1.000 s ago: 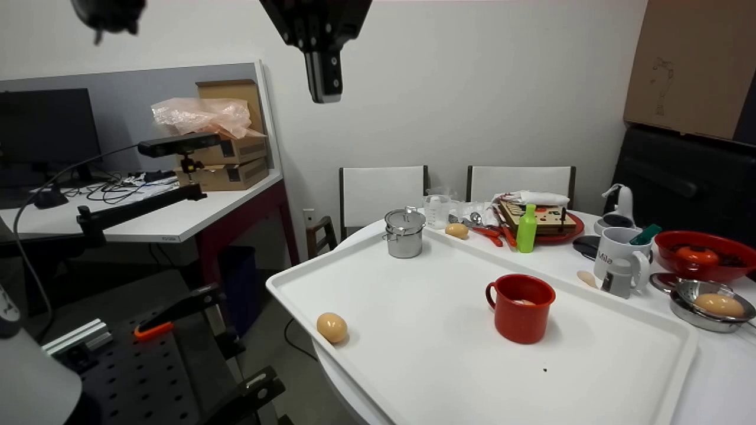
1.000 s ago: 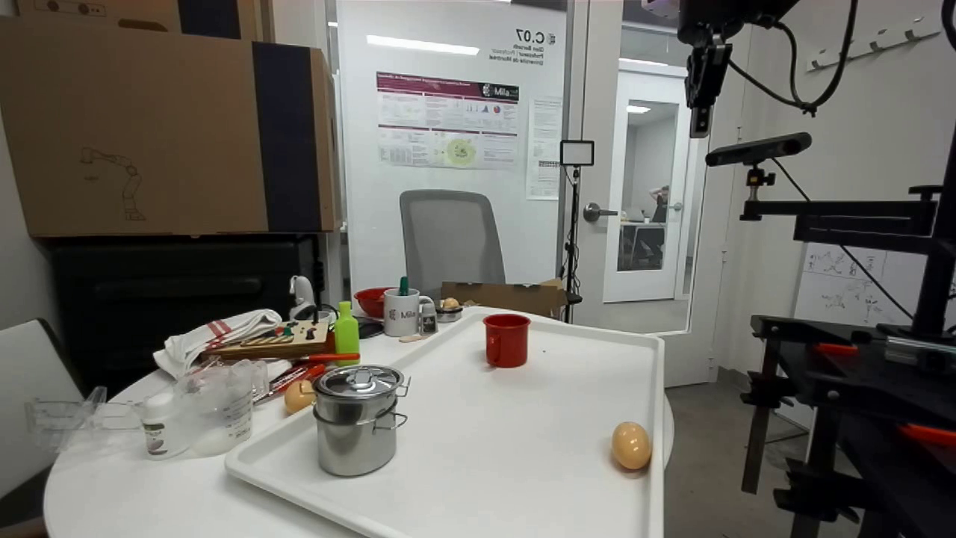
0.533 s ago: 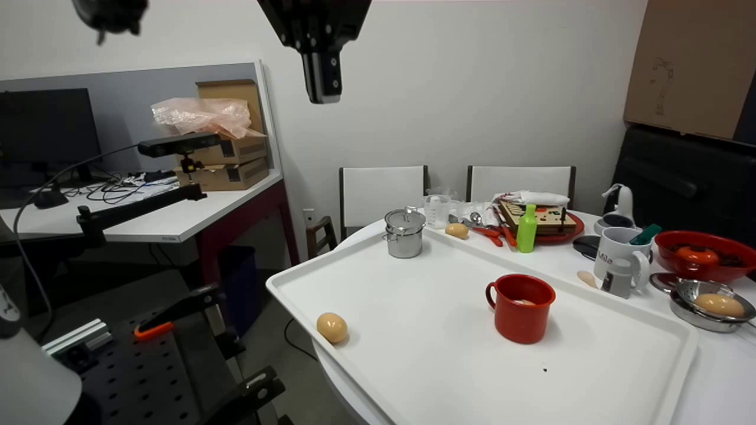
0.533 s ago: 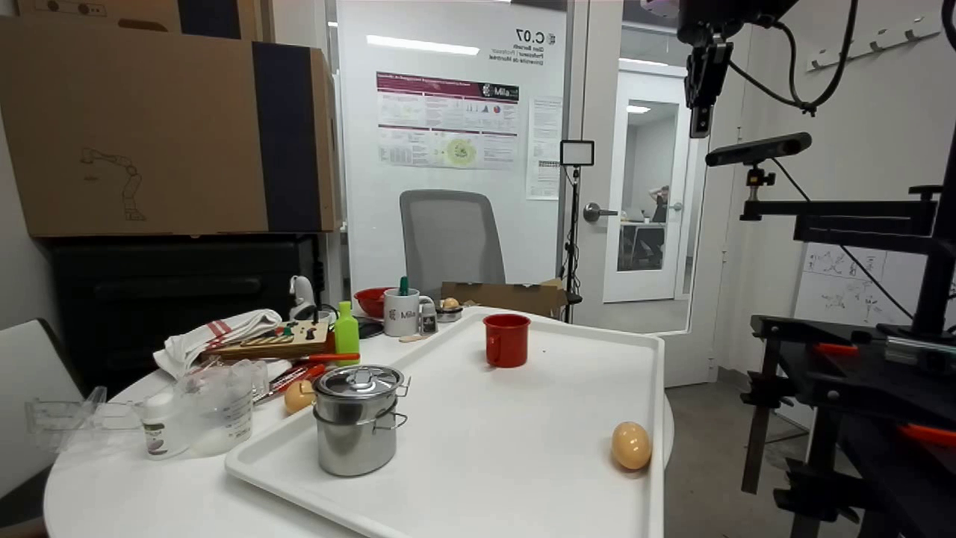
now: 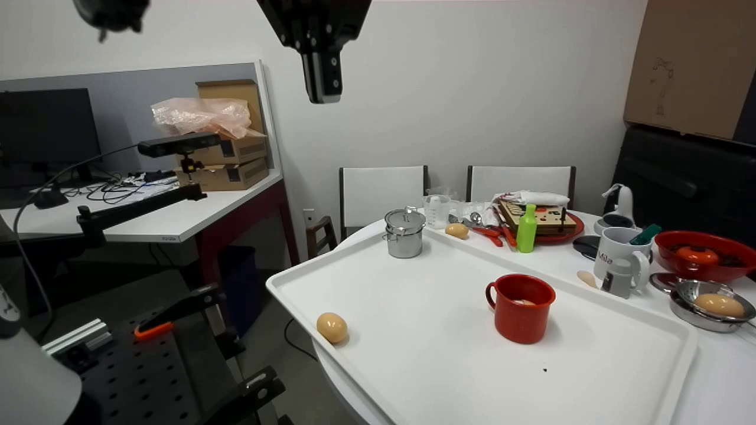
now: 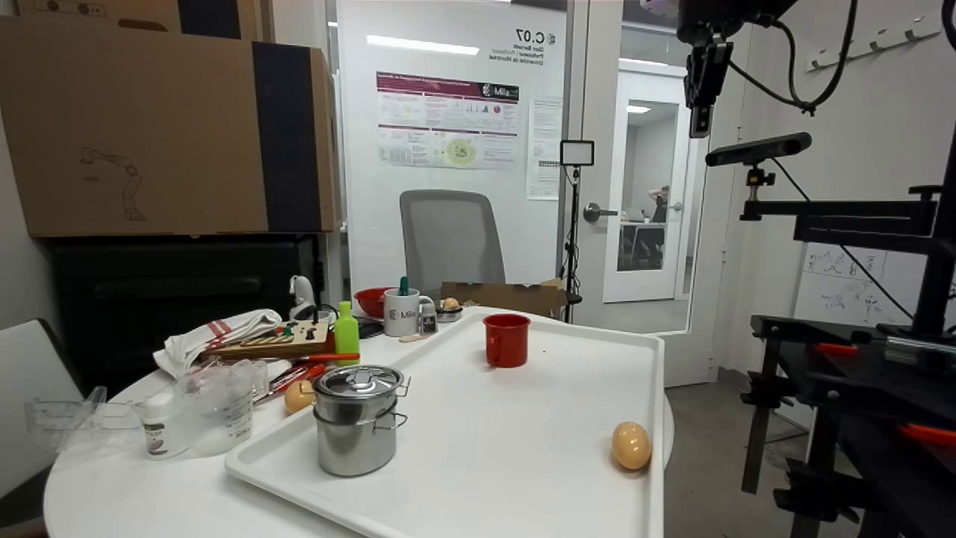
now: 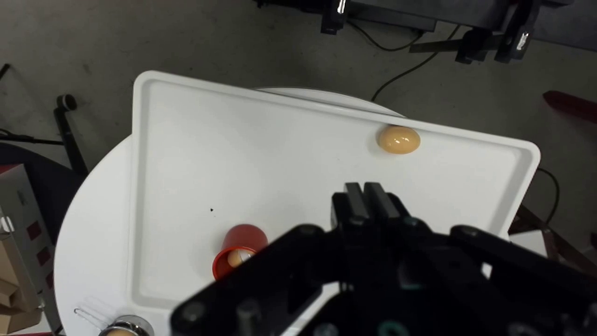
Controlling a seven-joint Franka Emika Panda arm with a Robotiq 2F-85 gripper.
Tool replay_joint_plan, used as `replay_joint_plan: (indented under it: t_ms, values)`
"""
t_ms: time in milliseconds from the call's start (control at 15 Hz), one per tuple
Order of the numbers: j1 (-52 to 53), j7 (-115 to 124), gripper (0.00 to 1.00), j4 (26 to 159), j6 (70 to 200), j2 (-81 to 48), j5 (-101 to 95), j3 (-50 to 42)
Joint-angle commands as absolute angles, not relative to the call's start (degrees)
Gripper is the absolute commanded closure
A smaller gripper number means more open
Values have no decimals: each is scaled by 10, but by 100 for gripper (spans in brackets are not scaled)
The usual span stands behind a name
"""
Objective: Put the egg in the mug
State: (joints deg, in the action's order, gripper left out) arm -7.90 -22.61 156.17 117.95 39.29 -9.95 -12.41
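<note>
While the empty Robotiq gripper (image 7: 363,185) hangs nearly closed, the tan egg (image 7: 399,140) lies lower, roughly lengthwise along the robot-side tray rim (image 7: 326,108).

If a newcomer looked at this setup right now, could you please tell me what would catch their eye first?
Probably the red mug, standing upright on the white tray with an egg-like object showing inside it. Next might come the tan egg lying close to one edge of the tray, apart from the mug. The lime-green bottle on the table beside the tray would likely stand out too.
</note>
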Motion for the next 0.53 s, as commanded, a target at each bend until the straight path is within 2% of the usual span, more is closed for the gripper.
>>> replay_joint_plan:
  t_ms: [0,467]
  values:
    - [-74,-228,91,1560,1171,394,-107,-124]
    - [-74,-227,90,1566,1168,400,-104,-126]
